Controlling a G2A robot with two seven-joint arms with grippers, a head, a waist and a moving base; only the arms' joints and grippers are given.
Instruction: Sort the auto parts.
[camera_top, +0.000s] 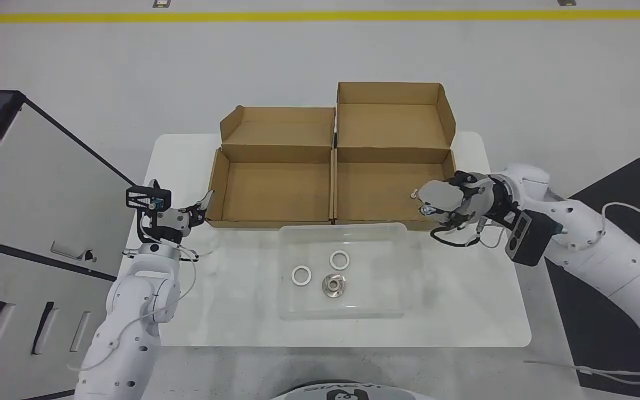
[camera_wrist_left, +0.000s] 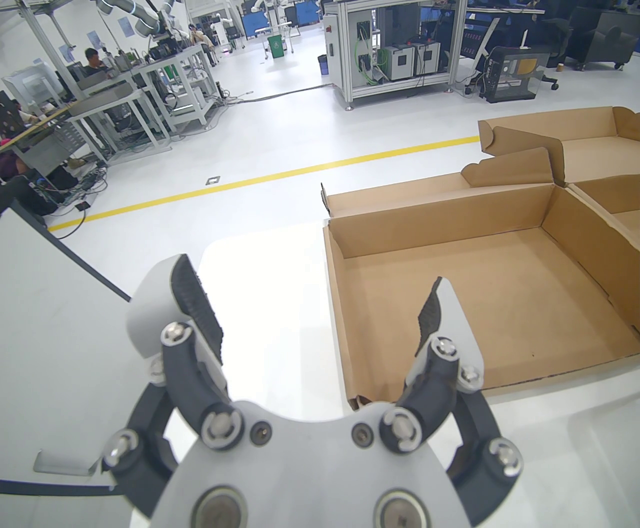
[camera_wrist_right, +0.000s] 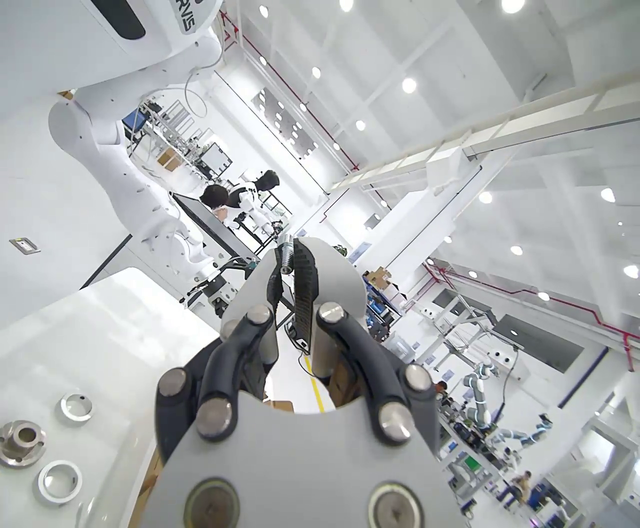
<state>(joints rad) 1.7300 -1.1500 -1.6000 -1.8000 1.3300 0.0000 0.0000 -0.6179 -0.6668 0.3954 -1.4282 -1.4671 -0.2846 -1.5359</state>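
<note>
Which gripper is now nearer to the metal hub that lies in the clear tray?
Right. The right gripper, shut on a threaded part, hangs over the right box, diagonally beyond the hub. The left gripper, open, is by the left box's outer wall, farther away.

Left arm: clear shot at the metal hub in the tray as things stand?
Probably yes. The left tool is open and empty, the tray is open-topped, and nothing lies between them. Two rings sit close to the hub, so the grasp looks tight.

White table (camera_top: 470, 290), yellow line (camera_top: 320, 15), perhaps partition (camera_top: 40, 200)
</note>
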